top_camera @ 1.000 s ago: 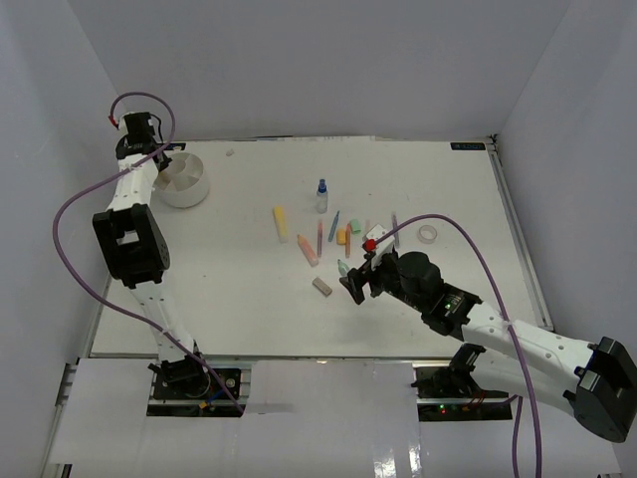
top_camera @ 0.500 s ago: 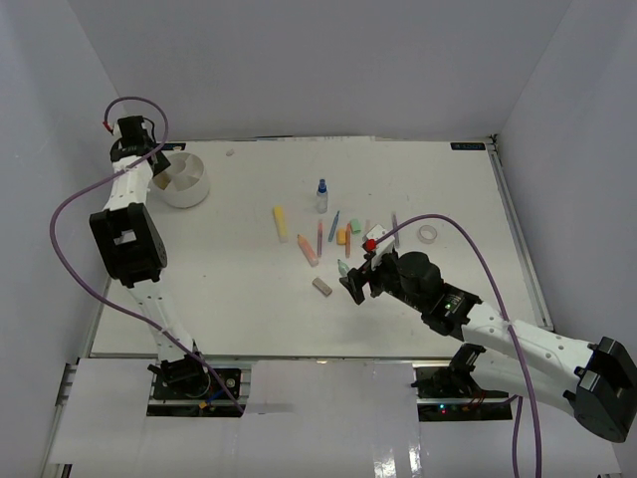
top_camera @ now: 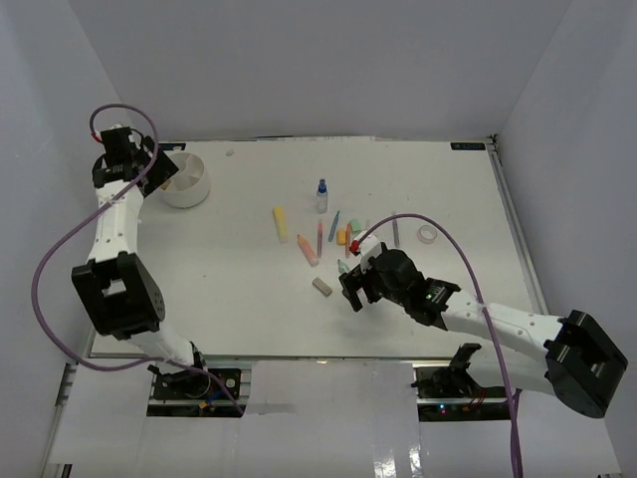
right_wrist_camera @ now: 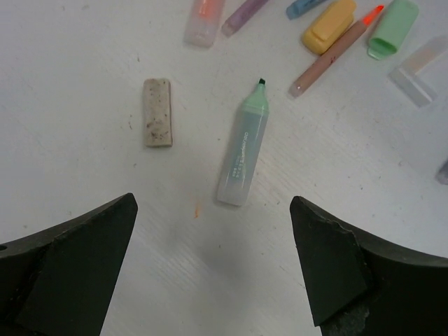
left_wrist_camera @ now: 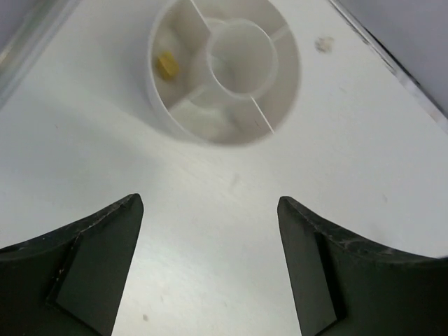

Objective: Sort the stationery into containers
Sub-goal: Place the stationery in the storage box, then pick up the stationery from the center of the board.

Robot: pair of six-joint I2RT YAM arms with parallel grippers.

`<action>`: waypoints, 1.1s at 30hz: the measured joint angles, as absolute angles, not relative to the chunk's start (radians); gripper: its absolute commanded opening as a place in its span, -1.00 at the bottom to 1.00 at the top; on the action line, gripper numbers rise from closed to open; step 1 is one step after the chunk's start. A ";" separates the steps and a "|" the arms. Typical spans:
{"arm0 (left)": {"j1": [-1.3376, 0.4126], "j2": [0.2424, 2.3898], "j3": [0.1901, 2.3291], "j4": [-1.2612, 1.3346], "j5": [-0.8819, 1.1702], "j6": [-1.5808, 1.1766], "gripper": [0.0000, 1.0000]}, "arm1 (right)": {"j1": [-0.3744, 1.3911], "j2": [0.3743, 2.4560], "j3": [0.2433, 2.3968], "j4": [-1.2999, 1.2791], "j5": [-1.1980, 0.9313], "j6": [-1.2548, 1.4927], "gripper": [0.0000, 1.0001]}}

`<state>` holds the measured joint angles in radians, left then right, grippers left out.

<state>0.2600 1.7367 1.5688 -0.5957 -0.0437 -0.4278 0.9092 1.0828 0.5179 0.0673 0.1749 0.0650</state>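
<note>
The overhead camera sits high behind the arm bases and faces forward and down over the whole counter [top_camera: 249, 299]. The left wrist camera looks steeply down between the left fingers [left_wrist_camera: 84, 266] at the tub [left_wrist_camera: 162, 105], fairly near it. The right wrist camera hangs close over the counter well right of the tub, framing a teal marker [right_wrist_camera: 243, 150] and an eraser [right_wrist_camera: 157, 112] between the right fingers [right_wrist_camera: 70, 266]. The overhead view takes in both patches.

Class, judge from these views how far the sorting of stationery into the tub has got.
Done: one small yellow piece lies in an outer compartment of the white tub. In hand: nothing; the left gripper is open near the tub, the right gripper open over the green highlighter. Remaining: that highlighter, the eraser, the bottle, the tape ring and the other markers and pens on the table.
</note>
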 measured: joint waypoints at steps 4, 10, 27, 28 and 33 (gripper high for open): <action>0.260 1.448 1.361 -0.562 0.098 -0.450 0.94 | 0.909 1.175 0.556 0.034 0.143 0.070 0.77; 0.239 1.123 1.034 -0.534 0.261 -0.466 0.96 | 0.910 1.320 0.653 0.012 0.100 0.055 0.65; 0.141 0.843 0.746 -0.606 0.483 -0.463 0.96 | 0.926 1.610 0.791 0.006 0.038 0.013 0.40; 0.139 0.848 0.746 -0.609 0.488 -0.463 0.96 | 0.927 1.612 0.795 0.009 0.037 0.014 0.39; 0.121 0.870 0.746 -0.610 0.510 -0.461 0.96 | 0.932 1.637 0.817 0.017 0.033 0.002 0.28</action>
<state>0.1211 0.8700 0.7460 -0.6098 0.5098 -0.4606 0.9318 1.6375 0.8165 0.0174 0.0334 0.0017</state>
